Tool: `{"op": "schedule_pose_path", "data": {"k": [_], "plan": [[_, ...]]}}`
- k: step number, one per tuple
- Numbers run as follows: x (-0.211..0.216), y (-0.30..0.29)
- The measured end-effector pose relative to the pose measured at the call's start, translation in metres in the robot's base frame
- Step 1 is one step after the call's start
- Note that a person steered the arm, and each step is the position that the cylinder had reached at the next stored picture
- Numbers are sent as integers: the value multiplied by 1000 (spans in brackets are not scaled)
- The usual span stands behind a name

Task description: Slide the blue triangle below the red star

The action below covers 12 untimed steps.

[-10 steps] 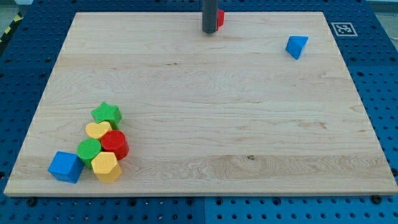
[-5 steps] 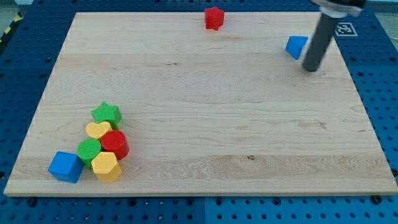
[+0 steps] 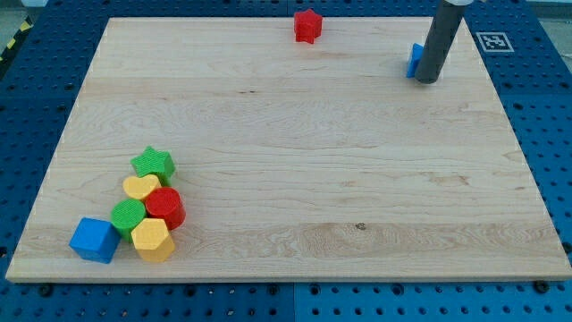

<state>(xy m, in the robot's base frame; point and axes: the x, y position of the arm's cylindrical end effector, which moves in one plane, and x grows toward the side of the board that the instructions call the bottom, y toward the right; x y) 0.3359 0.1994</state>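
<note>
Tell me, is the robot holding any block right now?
No, nothing is held. My tip has no grip; it stands in front of the blue triangle, covering most of it. Contact cannot be told.

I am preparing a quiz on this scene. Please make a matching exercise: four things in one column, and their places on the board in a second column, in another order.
Things:
1. red star
2. blue triangle
3. blue cube
4. my tip

Places:
A. bottom left corner
B. upper right, partly hidden behind the rod
C. top edge, near the middle
D. just right of and below the blue triangle

Pairs: 1-C, 2-B, 3-A, 4-D
</note>
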Motion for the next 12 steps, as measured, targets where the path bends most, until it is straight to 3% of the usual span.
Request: {"op": "schedule_pose_path", "data": {"k": [3, 4, 8, 10, 12], "plan": [[-6, 15], [-29, 15], [-73, -55], [-112, -64], [-118, -64]]}}
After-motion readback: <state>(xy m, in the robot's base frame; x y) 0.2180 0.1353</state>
